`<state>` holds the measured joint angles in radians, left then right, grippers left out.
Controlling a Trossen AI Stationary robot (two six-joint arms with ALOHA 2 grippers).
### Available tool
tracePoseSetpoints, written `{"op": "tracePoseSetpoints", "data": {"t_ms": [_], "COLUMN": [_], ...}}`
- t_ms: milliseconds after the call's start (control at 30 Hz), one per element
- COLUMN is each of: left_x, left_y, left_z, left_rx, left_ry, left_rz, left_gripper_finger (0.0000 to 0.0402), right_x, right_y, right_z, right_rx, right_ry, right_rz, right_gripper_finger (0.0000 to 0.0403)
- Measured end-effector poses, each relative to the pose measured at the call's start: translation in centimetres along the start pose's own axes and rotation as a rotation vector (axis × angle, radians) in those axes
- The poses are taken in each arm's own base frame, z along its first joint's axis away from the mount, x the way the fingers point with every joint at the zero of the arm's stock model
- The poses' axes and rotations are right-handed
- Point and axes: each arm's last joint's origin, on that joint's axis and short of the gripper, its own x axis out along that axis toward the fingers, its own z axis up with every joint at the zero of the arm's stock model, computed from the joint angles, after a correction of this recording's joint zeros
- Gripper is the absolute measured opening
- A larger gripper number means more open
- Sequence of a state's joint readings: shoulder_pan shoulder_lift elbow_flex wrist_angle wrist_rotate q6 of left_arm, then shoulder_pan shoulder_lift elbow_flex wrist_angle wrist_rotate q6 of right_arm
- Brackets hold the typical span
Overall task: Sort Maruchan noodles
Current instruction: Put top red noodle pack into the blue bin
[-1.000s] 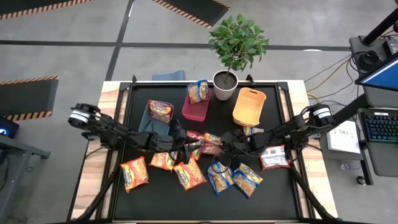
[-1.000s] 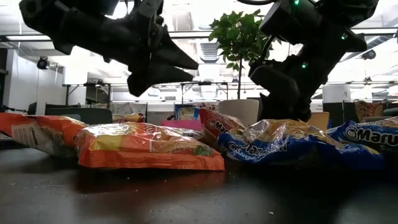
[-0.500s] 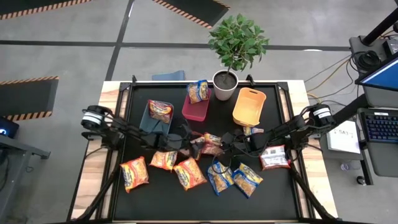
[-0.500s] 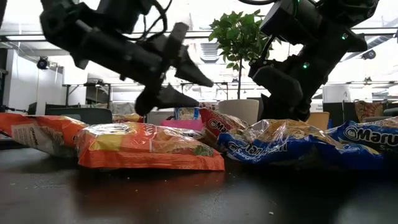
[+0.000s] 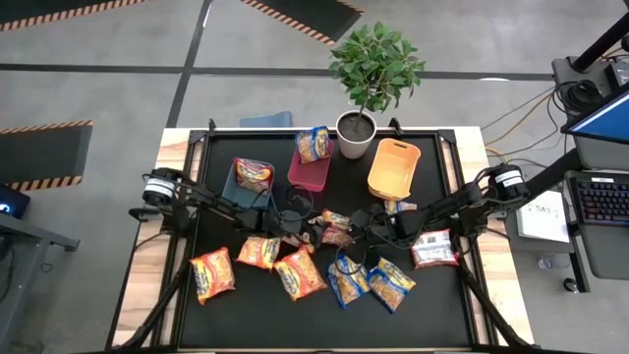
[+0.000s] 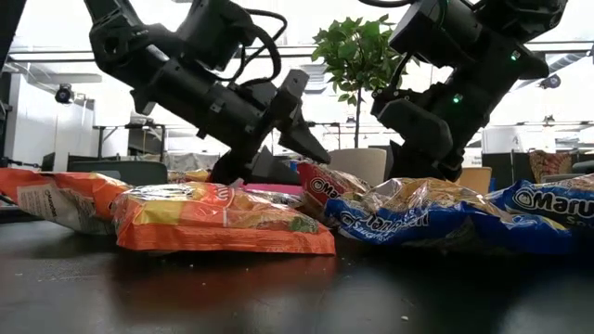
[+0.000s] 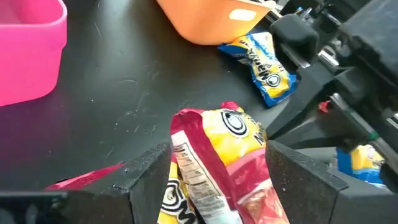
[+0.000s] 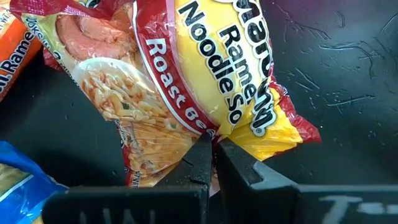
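I see my left hand (image 7: 214, 180) released, fingers straddling a red-maroon noodle packet (image 5: 332, 228) lying mid-bench (image 5: 462, 305). My right hand (image 8: 214, 163) is clenched on that same packet's edge, just beside the left hand.

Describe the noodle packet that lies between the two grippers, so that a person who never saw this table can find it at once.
Start at the potted plant at the table's far edge and move toward the middle of the black mat, below the red bin. There the left gripper and right gripper face each other across a red-and-yellow packet. Nearby packets are orange, blue or red-and-yellow; only this one reads "Roast Beef".
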<state>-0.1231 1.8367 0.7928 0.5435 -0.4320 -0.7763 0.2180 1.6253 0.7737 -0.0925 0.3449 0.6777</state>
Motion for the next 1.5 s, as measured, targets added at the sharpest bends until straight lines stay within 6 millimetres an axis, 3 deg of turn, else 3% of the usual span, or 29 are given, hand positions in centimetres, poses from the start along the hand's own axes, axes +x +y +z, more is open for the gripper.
{"op": "tracePoseSetpoints", "data": {"t_ms": [533, 800, 933, 1200, 1500], "left_x": [2.0, 2.1, 2.1, 2.1, 0.8], "left_y": [-0.6, -0.6, -0.7, -0.8, -2.1], "left_z": [-0.8, -0.8, -0.9, -0.9, 0.2], "left_rx": [0.015, 0.029, 0.042, 0.138, 0.311], "left_ry": [0.027, 0.03, 0.038, 0.044, -0.001], "left_rz": [-0.016, -0.02, -0.035, -0.044, -0.088], "left_gripper_finger": [0.0241, 0.018, 0.0125, 0.0019, 0.0002], "right_x": [0.0, -0.3, -1.0, -3.7, -8.1], "right_y": [0.0, 0.1, 0.1, -0.1, -0.8], "right_z": [0.2, 0.3, 0.6, 1.4, 2.6], "right_rx": [-0.006, -0.001, -0.002, -0.005, -0.012], "right_ry": [-0.04, -0.058, -0.075, -0.104, -0.181], "right_rz": [-0.025, -0.022, -0.016, 0.013, 0.077], "right_gripper_finger": [0.0009, 0.0013, 0.0045, 0.0152, 0.0219]}}
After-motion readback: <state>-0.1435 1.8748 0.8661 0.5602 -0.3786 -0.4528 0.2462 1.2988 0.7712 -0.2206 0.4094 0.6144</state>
